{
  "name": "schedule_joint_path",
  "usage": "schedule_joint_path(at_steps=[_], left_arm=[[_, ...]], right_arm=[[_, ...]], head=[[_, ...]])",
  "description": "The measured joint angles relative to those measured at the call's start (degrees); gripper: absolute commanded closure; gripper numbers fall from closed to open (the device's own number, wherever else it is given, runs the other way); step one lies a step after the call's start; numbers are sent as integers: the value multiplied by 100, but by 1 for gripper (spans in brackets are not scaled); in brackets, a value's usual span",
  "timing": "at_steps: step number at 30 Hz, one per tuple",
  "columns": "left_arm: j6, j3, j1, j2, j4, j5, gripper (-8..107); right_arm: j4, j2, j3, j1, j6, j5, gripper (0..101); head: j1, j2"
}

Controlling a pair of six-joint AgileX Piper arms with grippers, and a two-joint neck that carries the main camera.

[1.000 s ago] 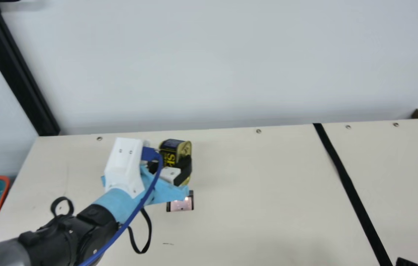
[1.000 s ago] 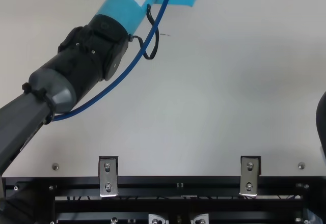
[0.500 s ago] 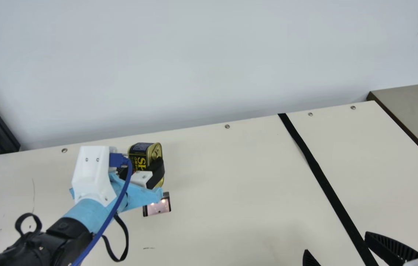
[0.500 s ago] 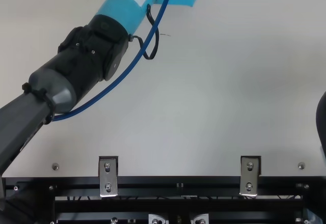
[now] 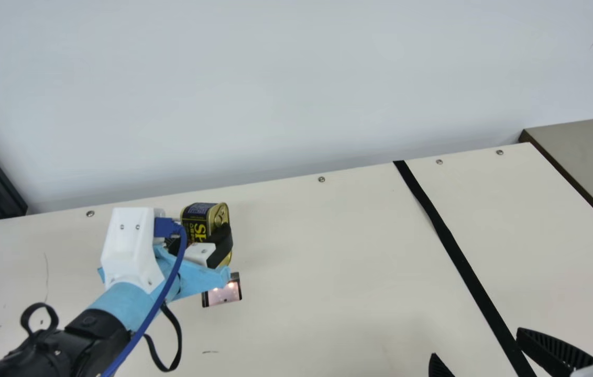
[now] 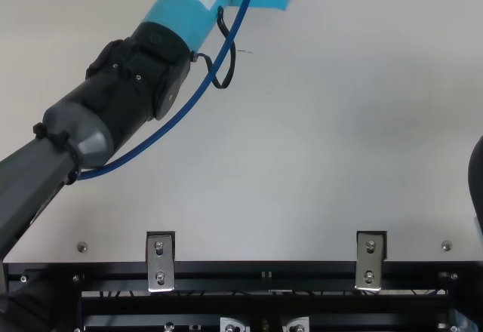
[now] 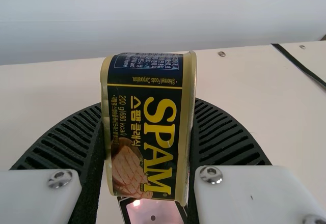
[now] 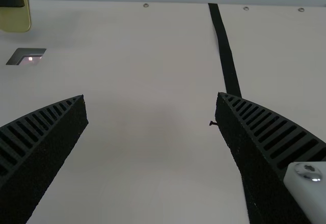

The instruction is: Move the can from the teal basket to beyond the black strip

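Observation:
In the main view my left gripper (image 5: 198, 243) is shut on the gold-and-black can (image 5: 197, 227), left of the black strip (image 5: 453, 243). The left wrist view has the can (image 7: 145, 132) turned on its side between the ribbed pads of the left gripper (image 7: 146, 107); it seems held off the table. My right gripper (image 5: 477, 345) stands open at the main view's lower right, one finger on each side of the strip. Nothing is between the fingers of the right gripper (image 8: 151, 96) in its own wrist view, where part of the can (image 8: 18, 18) also appears, far from them.
A small dark-framed pinkish plate (image 5: 223, 294) lies on the cream table (image 5: 317, 262) just below the can. Pale walls (image 5: 275, 94) rise behind the table's back edge. A grey-brown surface (image 5: 590, 157) adjoins at the far right.
The main camera has turned to the right, bringing the open right gripper into its lower right. The left arm keeps still in the top view, its grip on the can unchanged.

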Motion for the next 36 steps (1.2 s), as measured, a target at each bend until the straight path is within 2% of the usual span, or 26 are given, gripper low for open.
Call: schedule_joint_path(at_steps=[6,12,29,36], left_arm=[[-365,98,-60,-85,347,-32,89],[-897,224,-141,-264,1034,-52,89],[-2879,879,-202,-1058,3879,-212,89],[-3350,1074,-167,-1312,4587,-337,89]], right_arm=[[0,0,0,0,0,0,0],[0,0,0,0,0,0,0],[0,0,0,0,0,0,0],[0,0,0,0,0,0,0]], head=[[0,0],[0,0],[0,0],[0,0]])
